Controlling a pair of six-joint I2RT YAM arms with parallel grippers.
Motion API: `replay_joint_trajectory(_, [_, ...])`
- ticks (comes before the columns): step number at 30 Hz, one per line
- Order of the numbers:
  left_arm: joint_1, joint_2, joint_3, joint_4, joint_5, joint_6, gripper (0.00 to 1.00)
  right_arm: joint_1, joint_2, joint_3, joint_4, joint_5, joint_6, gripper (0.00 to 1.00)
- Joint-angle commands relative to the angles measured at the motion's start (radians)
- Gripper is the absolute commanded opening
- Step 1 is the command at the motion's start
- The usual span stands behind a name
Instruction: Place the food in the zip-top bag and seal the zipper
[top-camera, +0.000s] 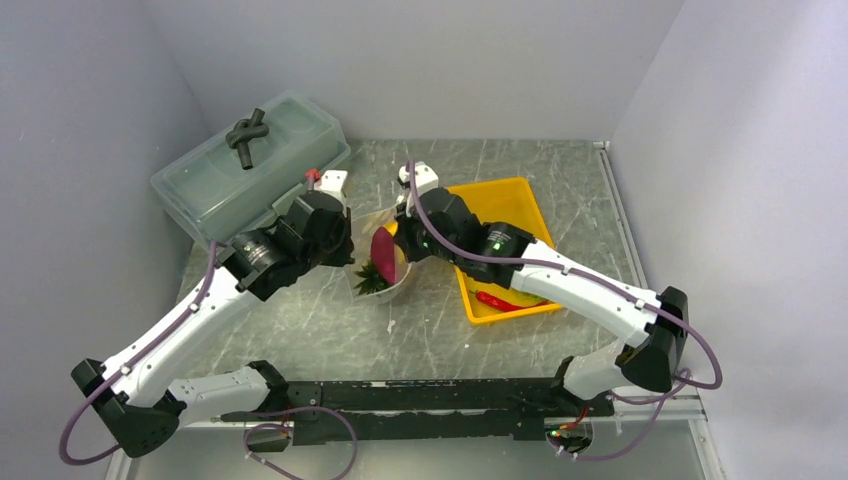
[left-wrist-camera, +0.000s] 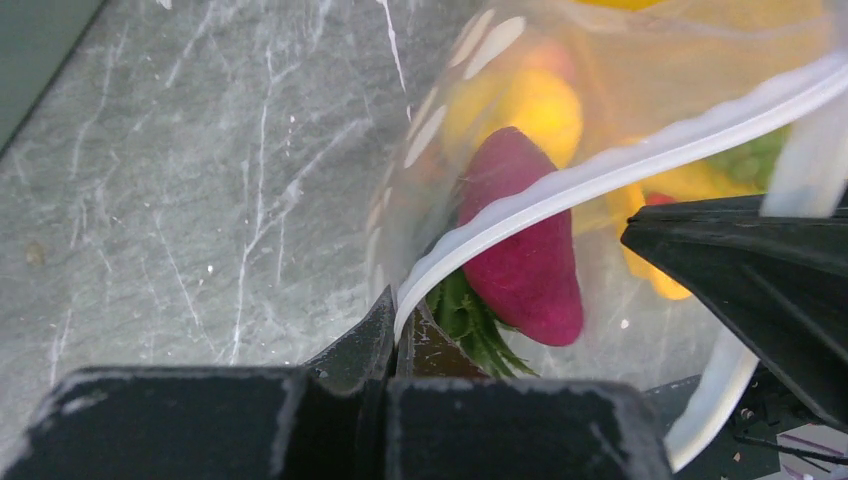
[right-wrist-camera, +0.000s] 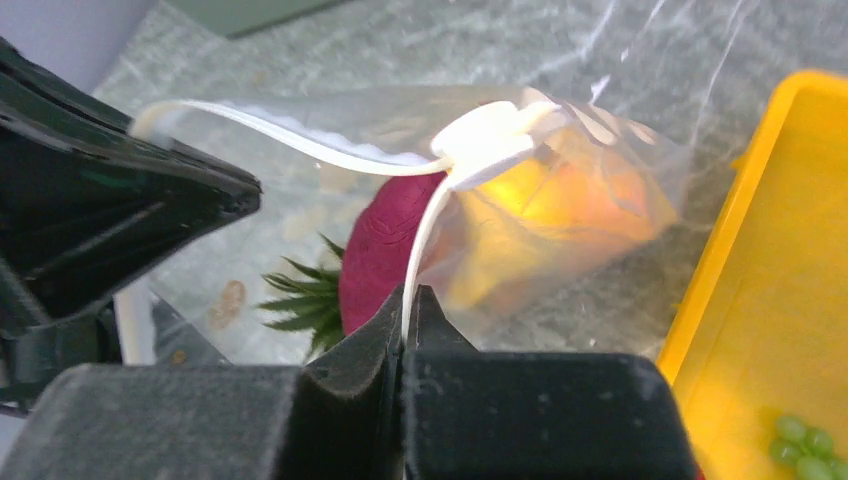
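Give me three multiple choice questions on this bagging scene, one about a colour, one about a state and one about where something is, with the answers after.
1. Inside the zip-top bag, the piece beside the green crown is:
A blue
B white
C dark purple-red

2. The right end effector is:
A shut on the zipper
B wide open
C shut on nothing

3. The red chili lies:
A in the zip-top bag
B in the yellow tray
C held by the right end effector

Answers:
1 C, both wrist views show it purple-red through the clear film.
2 A, its own camera shows it pinched shut on the white strip.
3 B, the top view shows it on the tray floor, outside the bag.
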Motion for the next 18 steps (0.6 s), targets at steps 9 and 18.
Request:
replay_joint_trajectory(9, [0.038,0.007,0.149,-0.104,-0.092,0.045,0.00,-0.072,0.030,0.076,-0.044,-0.006,-0.047,0.00])
replay_joint_trajectory(18, [0.038,-0.025,0.292,-0.116,0.031,0.062,0.00,-0.073,-0.042,0.060,-0.008,-0.016,-0.043,0.00])
